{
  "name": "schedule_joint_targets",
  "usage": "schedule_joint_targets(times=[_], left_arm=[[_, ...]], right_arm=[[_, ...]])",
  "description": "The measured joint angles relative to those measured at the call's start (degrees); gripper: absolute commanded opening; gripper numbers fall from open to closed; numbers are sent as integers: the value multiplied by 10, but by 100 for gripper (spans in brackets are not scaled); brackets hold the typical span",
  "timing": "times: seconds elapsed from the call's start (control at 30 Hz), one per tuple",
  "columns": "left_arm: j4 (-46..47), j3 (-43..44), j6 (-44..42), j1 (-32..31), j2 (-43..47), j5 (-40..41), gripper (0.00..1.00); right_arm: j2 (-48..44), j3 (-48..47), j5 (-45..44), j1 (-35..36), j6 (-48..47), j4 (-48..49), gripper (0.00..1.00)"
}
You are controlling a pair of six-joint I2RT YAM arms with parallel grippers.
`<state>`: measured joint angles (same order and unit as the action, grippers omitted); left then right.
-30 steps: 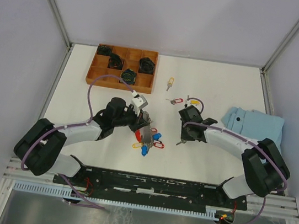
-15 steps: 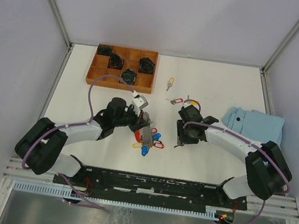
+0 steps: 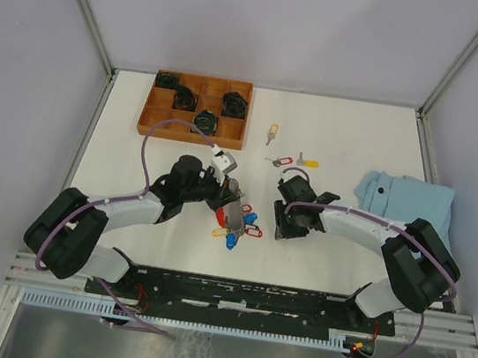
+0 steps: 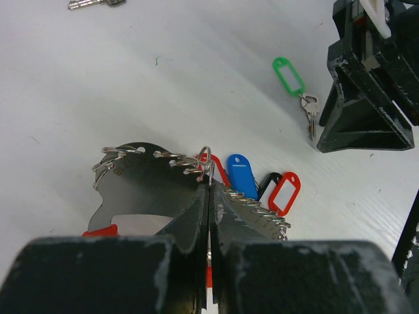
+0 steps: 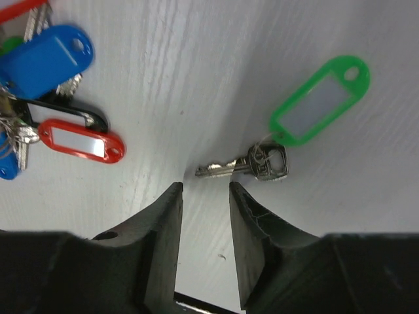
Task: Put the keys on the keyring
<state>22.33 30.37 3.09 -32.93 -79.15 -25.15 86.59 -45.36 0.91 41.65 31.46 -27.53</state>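
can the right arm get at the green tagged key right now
Probably yes: the right end effector stands open just short of the green-tagged key, with bare table between them; the keyring lies off to one side.

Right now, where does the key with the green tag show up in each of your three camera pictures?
Top external: not visible; the right hand seems to cover it.
Left wrist: the green-tagged key lies upper right.
Right wrist: the green-tagged key lies right of centre, just beyond the open right hand.
Shared landmark: the white-windowed red tag on the keyring.
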Motion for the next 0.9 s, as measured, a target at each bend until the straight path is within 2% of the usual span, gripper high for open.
schedule_joint_targets(times=[0.3, 0.5, 0.7, 0.9], left_arm=[[-1, 0, 0, 0, 0, 1, 3], [-12, 0, 0, 0, 0, 6, 3], [-17, 0, 0, 0, 0, 9, 3], [-17, 0, 0, 0, 0, 9, 3]], right_arm=[[65, -42, -32, -10, 3, 98, 42], [106, -75, -41, -72, -3, 146, 45], [110, -100, -21, -95, -55, 106, 48], [110, -118, 6, -117, -98, 62, 39]])
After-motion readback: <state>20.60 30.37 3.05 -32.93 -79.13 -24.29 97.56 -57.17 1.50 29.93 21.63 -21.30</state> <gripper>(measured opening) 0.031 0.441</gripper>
